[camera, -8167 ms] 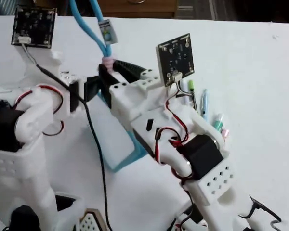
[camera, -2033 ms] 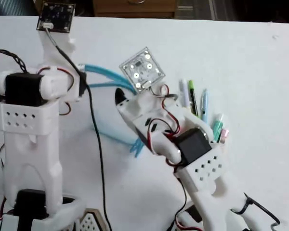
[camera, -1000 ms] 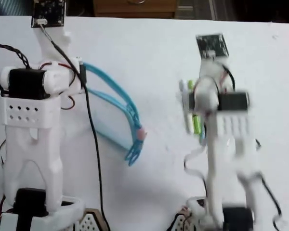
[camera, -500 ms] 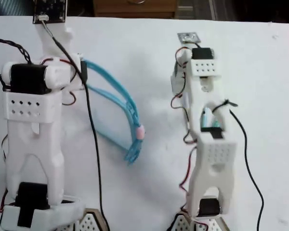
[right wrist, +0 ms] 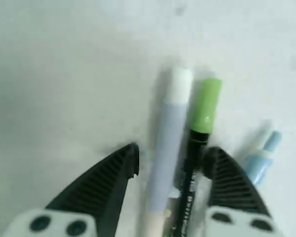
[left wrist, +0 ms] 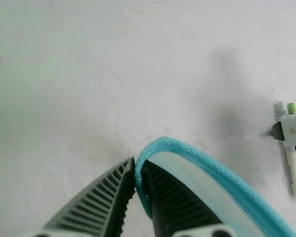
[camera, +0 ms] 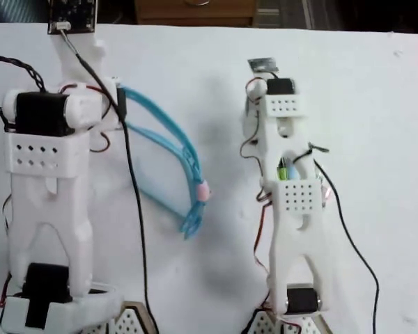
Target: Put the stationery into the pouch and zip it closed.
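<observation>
Because the left gripper (left wrist: pixel 137 165) is closed on the blue zip edge of the pouch (left wrist: pixel 197 158), one end of the pouch is lifted a little from the table (camera: pixel 376 90). Its two zip edges stand apart, with the pink zip pull (camera: pixel 203 189) at the near end. I think it is held this way so that the mouth is wide and does not slide when the stationery comes in. The left arm (camera: pixel 45 153) is stretched forward along its side of the table, its claw at the far end of the pouch. The right arm (camera: pixel 285 174) is also stretched forward, well apart from the pouch and bent down over the pens. The right gripper (right wrist: pixel 171 150) is open and low. Its two fingers stand on either side of the white pen (right wrist: pixel 170 123) and the green-capped pen (right wrist: pixel 203 106), which lie flat and side by side on the table. A light blue pen (right wrist: pixel 261 155) lies just outside one finger. This pose seems prepared for closing on the pens, but nothing is grasped yet.
</observation>
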Robot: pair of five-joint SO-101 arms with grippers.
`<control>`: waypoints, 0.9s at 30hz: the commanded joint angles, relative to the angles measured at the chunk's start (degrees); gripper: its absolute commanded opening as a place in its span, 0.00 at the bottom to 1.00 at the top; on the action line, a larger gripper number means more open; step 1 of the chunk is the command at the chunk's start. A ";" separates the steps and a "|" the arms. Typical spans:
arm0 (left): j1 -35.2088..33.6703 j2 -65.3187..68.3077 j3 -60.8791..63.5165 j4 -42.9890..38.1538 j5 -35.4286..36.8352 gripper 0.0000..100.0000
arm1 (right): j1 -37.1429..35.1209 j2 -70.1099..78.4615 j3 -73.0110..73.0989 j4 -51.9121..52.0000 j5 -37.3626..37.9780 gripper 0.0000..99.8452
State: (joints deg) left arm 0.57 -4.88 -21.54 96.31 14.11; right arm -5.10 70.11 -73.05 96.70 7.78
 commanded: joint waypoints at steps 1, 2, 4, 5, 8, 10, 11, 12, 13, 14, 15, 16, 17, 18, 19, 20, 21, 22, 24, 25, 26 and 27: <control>-0.13 3.91 0.53 1.93 0.09 0.02 | 0.48 1.45 -2.64 3.03 0.62 0.02; -0.04 3.91 0.53 1.93 0.00 0.02 | 0.75 1.27 -3.43 3.91 0.44 0.02; 0.04 3.91 0.53 1.49 0.00 0.02 | 1.19 0.66 -5.80 4.44 0.26 0.02; 0.13 3.91 0.44 1.41 0.00 0.02 | 1.54 0.04 -7.74 4.53 0.26 0.02; 0.22 3.91 0.44 1.14 0.00 0.02 | 1.80 -3.03 -12.22 4.62 0.26 0.02; -0.04 3.91 0.44 1.05 0.00 0.02 | 1.63 -6.11 -13.36 4.62 0.26 0.02; -0.13 3.91 0.44 1.05 0.00 0.02 | 1.45 -8.04 -13.36 4.62 0.26 0.02; -0.13 3.91 0.44 1.05 0.00 0.02 | 1.36 -10.15 -13.36 4.70 0.26 0.02; -0.04 3.91 0.44 1.14 0.00 0.02 | 1.36 -12.53 -13.36 4.70 0.26 0.02; 0.04 3.91 0.44 1.14 0.00 0.02 | 1.36 -14.99 -13.36 4.70 0.26 0.02; 0.13 3.91 0.44 1.14 0.00 0.02 | 1.36 -17.54 -13.36 4.70 0.26 0.02; 0.13 3.91 0.44 1.14 0.00 0.02 | 1.36 -20.18 -13.36 4.70 0.26 0.02; 0.22 3.91 0.44 1.14 0.00 0.02 | 1.27 -22.64 -13.27 4.70 0.26 0.02; 0.22 3.91 0.44 1.14 0.00 0.02 | 1.36 -25.01 -13.27 4.70 0.26 0.02; 0.22 3.91 0.44 1.05 0.00 0.02 | 1.45 -27.21 -13.27 4.70 0.26 0.02; 0.31 3.91 0.44 1.05 0.00 0.02 | 1.54 -29.41 -13.27 4.70 0.26 0.02; 0.31 3.91 0.44 1.05 0.00 0.02 | 1.54 -31.43 -13.27 4.70 0.26 0.02; 0.31 3.91 0.44 1.05 0.00 0.02 | 1.54 -33.45 -13.27 4.70 0.26 0.02; 0.31 3.91 0.44 1.32 0.00 0.02 | 1.54 -37.67 -13.27 4.70 -0.79 0.02; 0.31 3.91 0.35 1.58 0.00 0.02 | 1.27 -39.78 -13.27 4.70 -3.08 0.02; 0.31 3.82 0.35 1.58 0.00 0.02 | 1.10 -41.89 -13.27 4.70 -5.45 0.02; 0.31 3.82 0.35 1.58 0.00 0.02 | 0.48 -44.18 -13.27 4.70 -7.38 0.02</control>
State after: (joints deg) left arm 0.57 -4.88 -21.54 96.31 14.11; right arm -3.60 34.51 -84.48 100.40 4.88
